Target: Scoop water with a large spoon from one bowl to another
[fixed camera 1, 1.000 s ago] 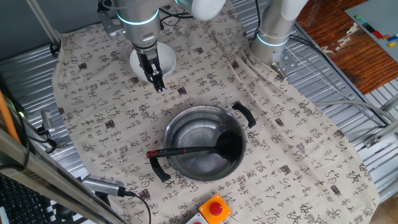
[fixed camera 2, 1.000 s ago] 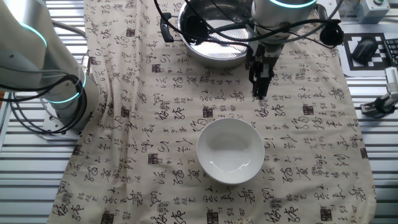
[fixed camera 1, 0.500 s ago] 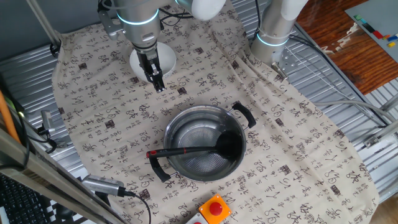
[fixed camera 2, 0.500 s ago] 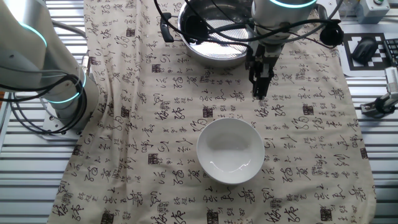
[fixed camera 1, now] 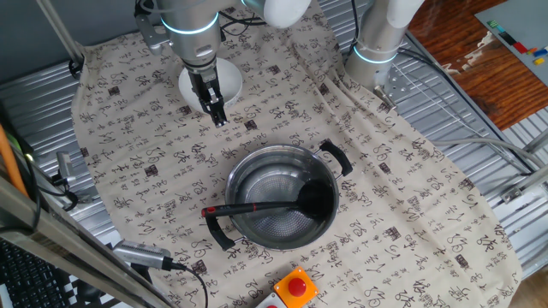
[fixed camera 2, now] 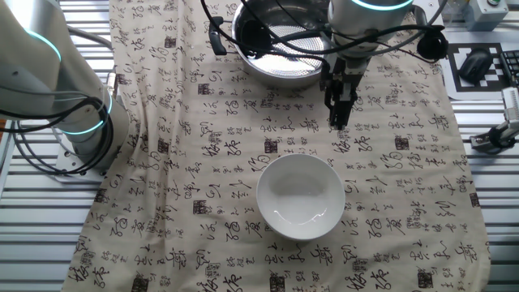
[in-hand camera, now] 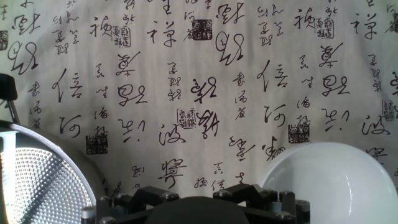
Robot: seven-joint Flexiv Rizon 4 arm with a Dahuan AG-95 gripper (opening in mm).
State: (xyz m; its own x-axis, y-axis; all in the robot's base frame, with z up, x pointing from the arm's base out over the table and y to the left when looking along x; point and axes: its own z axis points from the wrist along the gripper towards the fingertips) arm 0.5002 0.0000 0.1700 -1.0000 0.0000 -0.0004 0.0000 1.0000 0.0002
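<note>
The black ladle [fixed camera 1: 257, 208] lies in the steel pot [fixed camera 1: 257, 175], its scoop against the right wall and its red-tipped handle resting on the left rim. The pot also shows at the top of the other fixed view [fixed camera 2: 280, 69] and at the lower left of the hand view [in-hand camera: 37, 180]. The small white bowl [fixed camera 2: 300, 195] sits on the cloth and holds a little water; it also shows partly behind the arm [fixed camera 1: 229, 81] and in the hand view [in-hand camera: 336, 180]. My gripper [fixed camera 1: 219, 118] hangs over the cloth between bowl and pot, fingers wide open and empty, also seen from the other side [fixed camera 2: 336, 122].
A printed cloth [fixed camera 1: 411, 205] covers the table. A second arm's base [fixed camera 1: 377, 51] stands at the back right, also in the other fixed view [fixed camera 2: 49, 89]. A red button [fixed camera 1: 296, 287] sits by the front edge near the pot.
</note>
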